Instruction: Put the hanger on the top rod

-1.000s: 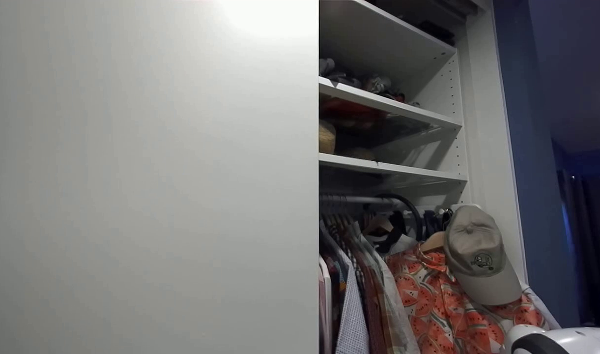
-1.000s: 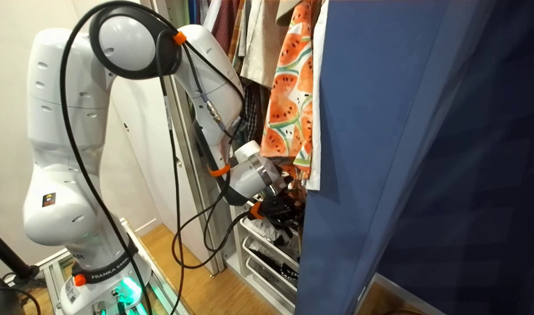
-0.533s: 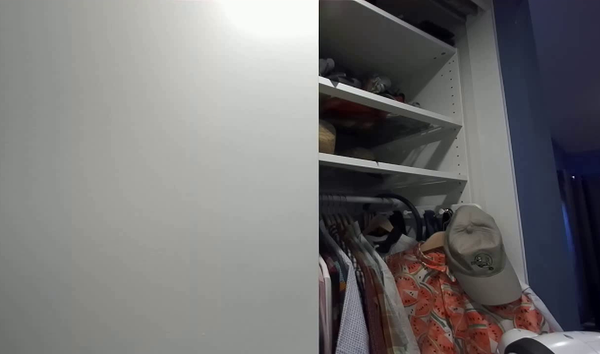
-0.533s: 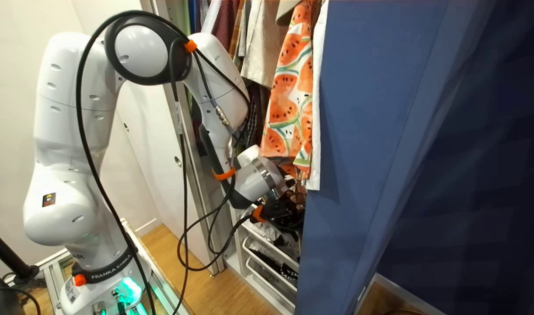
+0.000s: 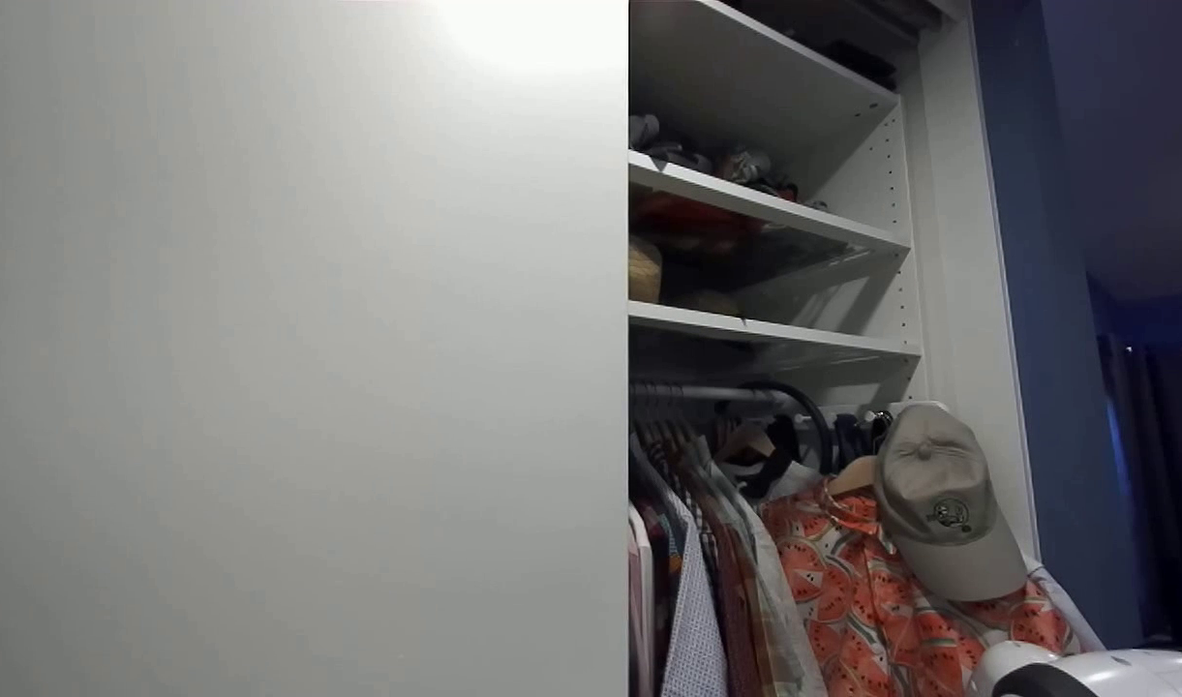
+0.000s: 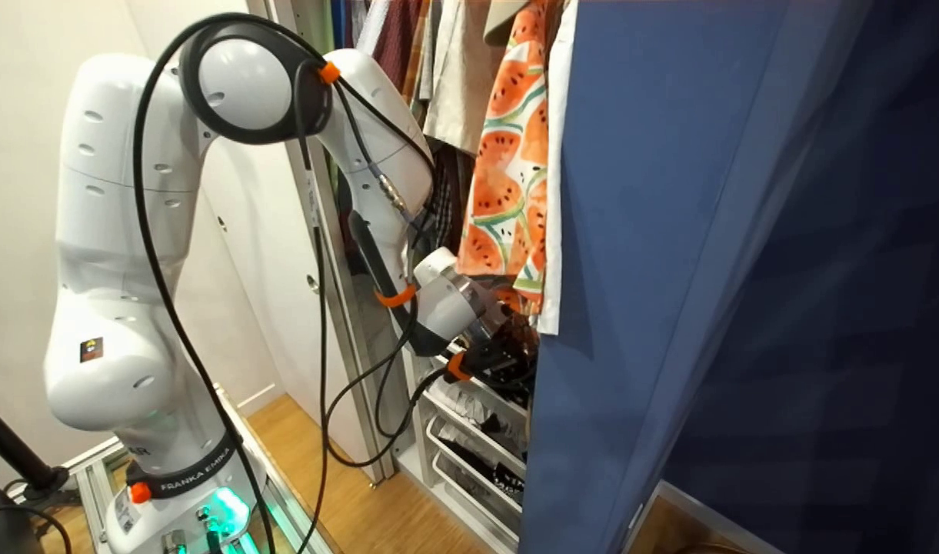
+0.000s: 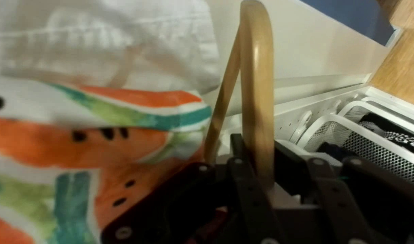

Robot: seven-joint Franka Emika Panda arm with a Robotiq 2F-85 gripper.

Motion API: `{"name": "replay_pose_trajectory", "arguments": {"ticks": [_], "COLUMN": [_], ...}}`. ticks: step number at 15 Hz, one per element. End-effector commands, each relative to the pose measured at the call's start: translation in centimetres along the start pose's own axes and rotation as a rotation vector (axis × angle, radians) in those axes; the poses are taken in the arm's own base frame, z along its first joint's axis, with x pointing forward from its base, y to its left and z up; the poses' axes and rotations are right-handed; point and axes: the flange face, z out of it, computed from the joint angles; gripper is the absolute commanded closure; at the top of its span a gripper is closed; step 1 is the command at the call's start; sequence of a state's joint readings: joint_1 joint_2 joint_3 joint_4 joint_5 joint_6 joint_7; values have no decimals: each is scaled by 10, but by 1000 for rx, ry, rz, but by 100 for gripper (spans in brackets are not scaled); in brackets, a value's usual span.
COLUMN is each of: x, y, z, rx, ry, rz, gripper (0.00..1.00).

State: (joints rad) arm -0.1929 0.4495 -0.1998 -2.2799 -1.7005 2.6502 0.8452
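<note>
Beside the watermelon shirt [image 7: 101, 145], gripper [image 7: 259, 154] is clamped on the hanger [image 7: 257, 84]. Baskets [image 7: 369, 134] below. Top rod [image 5: 712, 392] sits well above, other clothes [image 5: 695, 610] hanging off it, white panel [image 5: 300, 348] hiding part; cap [image 5: 939, 508] overlaps the shirt.

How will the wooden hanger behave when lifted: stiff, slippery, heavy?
The wooden hanger should be stiff: its bars look like solid wood. It may slip or swivel between the fingers, since its surface is rounded and glossy. Probably light for its size: the part in view is two slim bars with an open gap between.
</note>
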Motion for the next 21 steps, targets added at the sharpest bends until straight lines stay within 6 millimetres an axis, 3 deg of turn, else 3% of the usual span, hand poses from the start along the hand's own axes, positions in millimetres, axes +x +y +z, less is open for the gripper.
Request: {"name": "replay_pose_trajectory", "arguments": {"ticks": [1, 7, 13, 17, 21], "x": [12, 32, 18, 19, 25], "y": [8, -9, -43, -79, -79], "z": [-36, -94, -135, -141, -124], "rx": [-88, -140, -165, -145, -220], "ry": [53, 104, 84, 73, 86], "rz": [-5, -49, -70, -116, -120], "gripper": [95, 95, 95, 95, 95]}}
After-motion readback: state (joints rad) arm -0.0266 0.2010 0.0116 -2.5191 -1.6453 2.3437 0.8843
